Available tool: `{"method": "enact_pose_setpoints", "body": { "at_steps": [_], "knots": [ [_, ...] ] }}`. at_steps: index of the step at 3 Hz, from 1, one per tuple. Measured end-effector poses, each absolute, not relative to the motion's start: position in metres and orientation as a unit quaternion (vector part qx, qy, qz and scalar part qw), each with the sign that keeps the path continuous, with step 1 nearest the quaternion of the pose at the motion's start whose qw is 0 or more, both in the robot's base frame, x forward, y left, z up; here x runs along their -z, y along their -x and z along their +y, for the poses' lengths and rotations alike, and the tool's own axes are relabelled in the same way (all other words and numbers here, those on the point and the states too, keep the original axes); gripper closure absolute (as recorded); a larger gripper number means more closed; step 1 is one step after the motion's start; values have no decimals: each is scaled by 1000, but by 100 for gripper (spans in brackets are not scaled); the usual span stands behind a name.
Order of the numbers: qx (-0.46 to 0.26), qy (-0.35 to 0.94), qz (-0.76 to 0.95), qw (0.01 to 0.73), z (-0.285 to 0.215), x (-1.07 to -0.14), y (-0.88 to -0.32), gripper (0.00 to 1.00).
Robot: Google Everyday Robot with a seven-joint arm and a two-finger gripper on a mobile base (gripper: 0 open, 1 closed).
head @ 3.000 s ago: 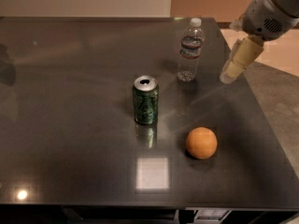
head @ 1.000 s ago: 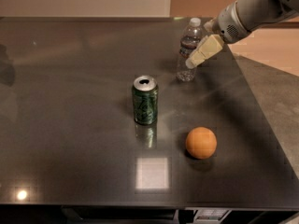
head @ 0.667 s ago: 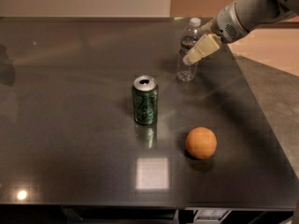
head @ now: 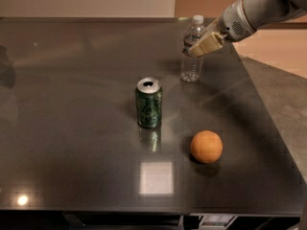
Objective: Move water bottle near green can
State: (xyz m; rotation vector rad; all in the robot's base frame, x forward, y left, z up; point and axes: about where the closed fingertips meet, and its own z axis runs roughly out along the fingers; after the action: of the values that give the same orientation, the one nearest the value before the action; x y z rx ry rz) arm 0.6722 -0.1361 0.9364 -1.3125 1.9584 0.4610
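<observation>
The water bottle point(head: 191, 67) stands upright at the back right of the dark table, with its white cap above and its clear ribbed body below. The green can point(head: 149, 103) stands upright near the table's middle, in front of and to the left of the bottle, well apart from it. My gripper point(head: 201, 47) reaches in from the upper right and sits at the bottle's label height, covering the label band on its right side.
An orange point(head: 206, 146) lies on the table point(head: 72, 128) in front of and to the right of the can. The table's right edge runs close past the bottle, with floor beyond it. A bright light reflection shows near the front edge.
My gripper has moved left from the right of the bottle up to its label. The bottle, can and orange have stayed in place.
</observation>
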Motion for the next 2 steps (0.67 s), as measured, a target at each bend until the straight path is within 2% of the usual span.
{"method": "enact_pose_setpoints", "body": {
  "at_steps": [1, 2],
  "knots": [
    [-200, 523, 748, 357, -126, -944, -654, 87],
    [-232, 543, 730, 344, -114, -948, -623, 100]
  ]
}}
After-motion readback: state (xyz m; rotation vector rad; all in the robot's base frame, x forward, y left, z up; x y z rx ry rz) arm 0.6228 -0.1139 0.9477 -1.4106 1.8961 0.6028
